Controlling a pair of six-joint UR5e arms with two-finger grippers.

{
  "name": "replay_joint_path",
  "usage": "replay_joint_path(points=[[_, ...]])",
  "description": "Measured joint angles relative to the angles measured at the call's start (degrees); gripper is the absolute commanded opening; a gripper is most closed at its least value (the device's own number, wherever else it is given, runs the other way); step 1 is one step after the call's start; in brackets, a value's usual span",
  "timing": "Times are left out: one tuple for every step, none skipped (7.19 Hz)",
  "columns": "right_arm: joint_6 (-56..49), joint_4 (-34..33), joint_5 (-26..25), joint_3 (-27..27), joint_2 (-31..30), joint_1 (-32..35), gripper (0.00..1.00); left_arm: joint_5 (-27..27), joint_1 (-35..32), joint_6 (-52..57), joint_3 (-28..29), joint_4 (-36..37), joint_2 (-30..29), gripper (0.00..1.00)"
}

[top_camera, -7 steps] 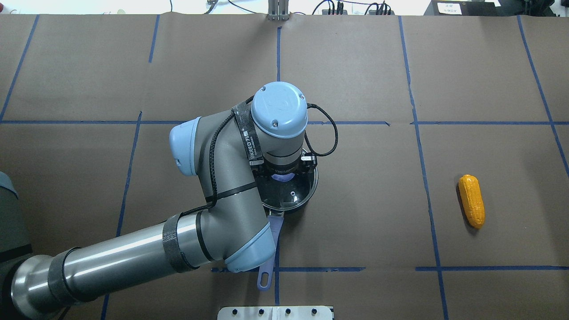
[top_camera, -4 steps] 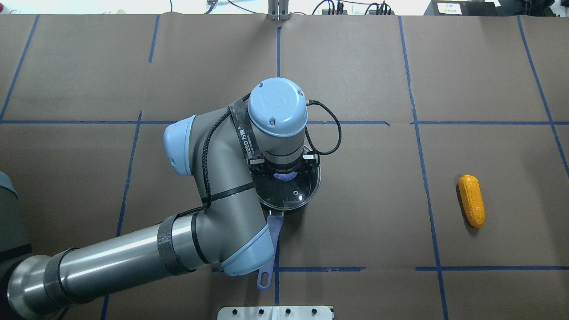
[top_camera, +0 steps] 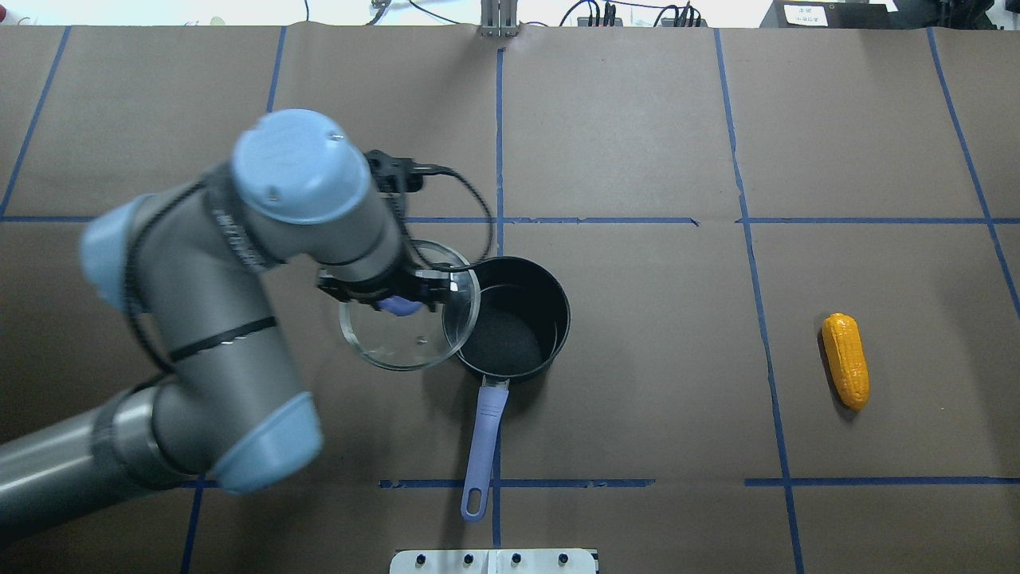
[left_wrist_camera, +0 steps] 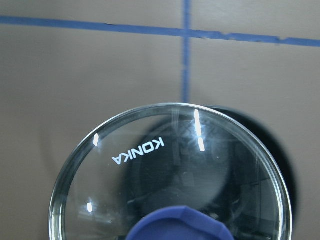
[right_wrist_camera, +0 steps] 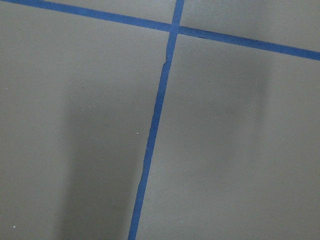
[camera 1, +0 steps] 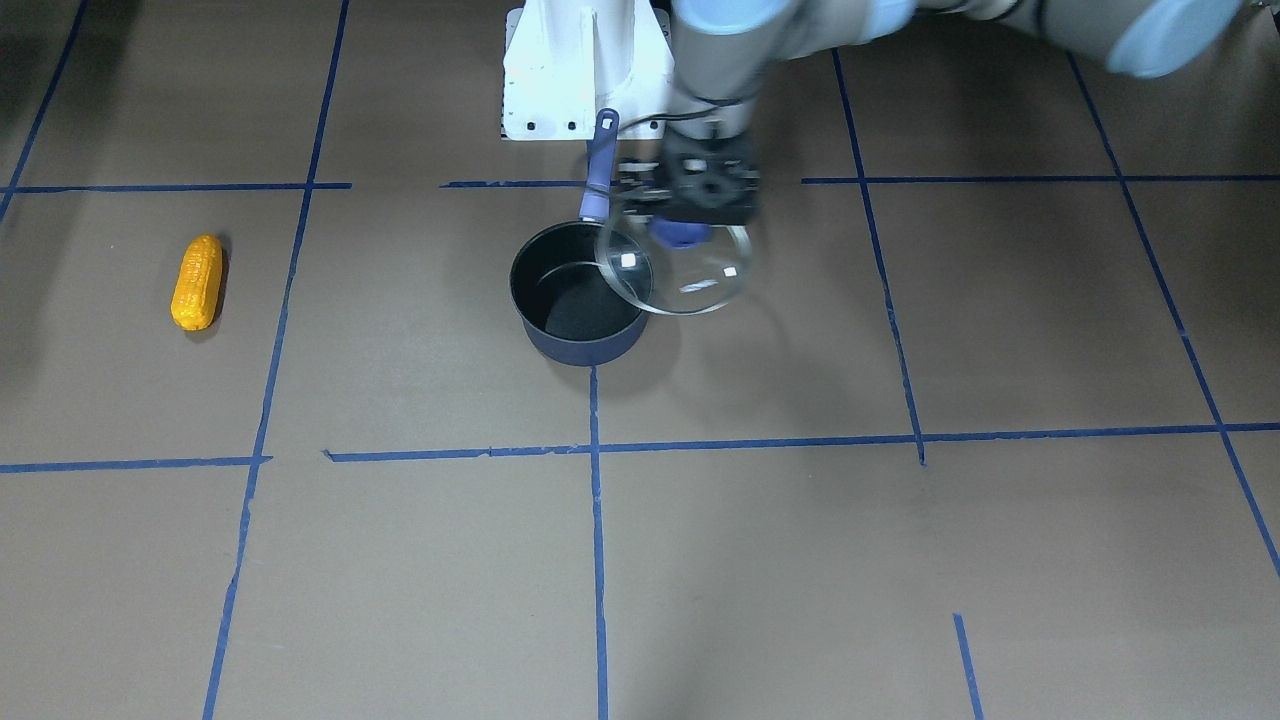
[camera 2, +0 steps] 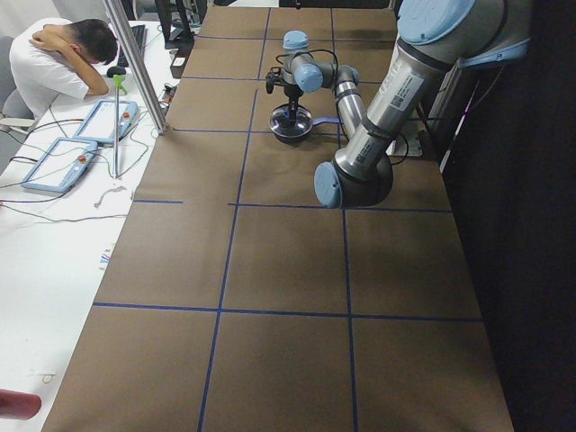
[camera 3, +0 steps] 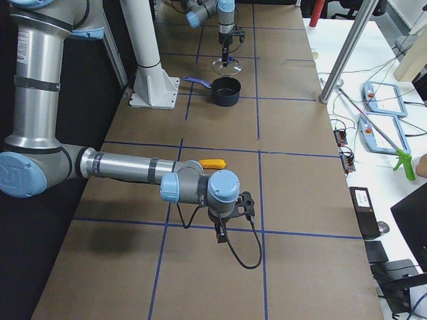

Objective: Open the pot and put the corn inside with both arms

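The dark navy pot point(top_camera: 518, 327) stands open at the table's middle, black inside, its purple-blue handle point(top_camera: 486, 430) pointing toward the robot. My left gripper point(top_camera: 398, 303) is shut on the purple knob of the glass lid point(top_camera: 398, 343) and holds it in the air, just left of the pot, overlapping its rim. The left wrist view shows the lid point(left_wrist_camera: 165, 170) with its "KONKA" print. The corn point(top_camera: 845, 360) lies on the table far to the right. My right gripper point(camera 3: 223, 230) hangs low over the table near the corn point(camera 3: 213, 163); I cannot tell whether it is open.
The white robot base plate point(top_camera: 494, 560) sits at the near table edge behind the pot handle. Blue tape lines cross the brown paper. An operator point(camera 2: 63, 54) sits beyond the far table edge with tablets and metal poles.
My left arm has lifted the lid off the pot and carried it to the left. The pot now stands open. The corn has not moved.
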Motion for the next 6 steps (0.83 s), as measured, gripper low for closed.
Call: replay_joint_path(points=[[0.00, 0.00, 0.02, 0.00, 0.00, -0.01, 1.00, -0.86, -2.05, 6.33, -2.59, -2.04, 6.59, 0.09], [0.00, 0.00, 0.06, 0.00, 0.00, -0.03, 1.00, -1.21, -2.99, 9.83, -2.98, -7.07, 12.56, 0.09], [0.00, 0.00, 0.06, 0.00, 0.00, -0.04, 1.00, -1.33, -3.28, 10.94, -1.75, -12.83, 16.65, 0.09], [0.00, 0.00, 0.03, 0.00, 0.00, -0.03, 1.00, -1.35, -3.11, 10.45, 0.18, -16.92, 18.64, 0.09], [0.00, 0.00, 0.01, 0.00, 0.00, -0.03, 1.00, -1.31, -2.72, 8.69, 2.39, -20.22, 19.30, 0.09], [0.00, 0.00, 0.01, 0.00, 0.00, -0.02, 1.00, -1.18, -1.75, 6.23, 5.09, -24.41, 19.49, 0.10]])
